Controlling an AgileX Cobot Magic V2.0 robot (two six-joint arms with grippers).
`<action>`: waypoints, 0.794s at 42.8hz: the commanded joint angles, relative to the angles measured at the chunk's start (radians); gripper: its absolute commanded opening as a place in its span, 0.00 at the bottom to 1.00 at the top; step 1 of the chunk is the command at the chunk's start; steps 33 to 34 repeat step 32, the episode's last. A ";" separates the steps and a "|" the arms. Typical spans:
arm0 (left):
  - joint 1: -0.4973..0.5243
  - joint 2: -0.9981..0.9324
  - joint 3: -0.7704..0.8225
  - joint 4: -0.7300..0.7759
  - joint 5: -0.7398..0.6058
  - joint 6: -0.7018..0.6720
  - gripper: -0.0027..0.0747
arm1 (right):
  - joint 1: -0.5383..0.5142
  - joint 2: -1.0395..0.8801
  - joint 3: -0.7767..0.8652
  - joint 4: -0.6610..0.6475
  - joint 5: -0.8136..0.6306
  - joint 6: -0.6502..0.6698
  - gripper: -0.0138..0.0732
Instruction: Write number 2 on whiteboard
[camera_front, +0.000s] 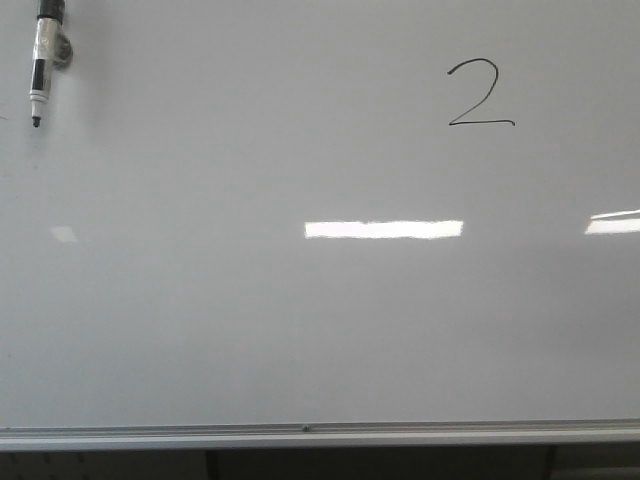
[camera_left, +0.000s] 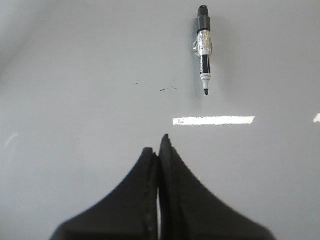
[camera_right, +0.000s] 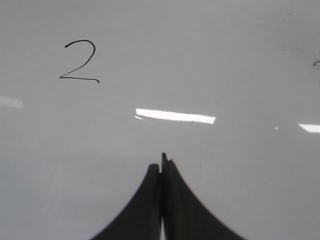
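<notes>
The whiteboard (camera_front: 320, 330) fills the front view, pale and glossy. A thin black number 2 (camera_front: 480, 94) is drawn at its upper right; the right wrist view also shows the number 2 (camera_right: 80, 62). A black-and-white marker (camera_front: 43, 62) hangs on the board at the upper left, uncapped tip pointing down, and the left wrist view shows the same marker (camera_left: 203, 47). My left gripper (camera_left: 160, 145) is shut with nothing in it, well apart from the marker. My right gripper (camera_right: 161, 162) is shut and empty, away from the digit. Neither gripper shows in the front view.
A silver rail (camera_front: 320, 436) runs along the board's bottom edge. Bright strip-light reflections (camera_front: 384, 229) lie across the middle of the board. A few faint stray marks (camera_left: 168, 89) sit beside the marker's tip.
</notes>
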 joint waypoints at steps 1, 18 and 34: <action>0.001 -0.026 0.034 0.000 -0.087 -0.006 0.01 | -0.005 -0.017 -0.004 -0.010 -0.087 -0.002 0.08; 0.001 -0.026 0.034 0.000 -0.087 -0.006 0.01 | -0.023 -0.017 -0.004 -0.010 -0.087 -0.002 0.08; 0.001 -0.026 0.034 0.000 -0.087 -0.006 0.01 | -0.016 -0.017 -0.004 -0.010 -0.087 -0.002 0.08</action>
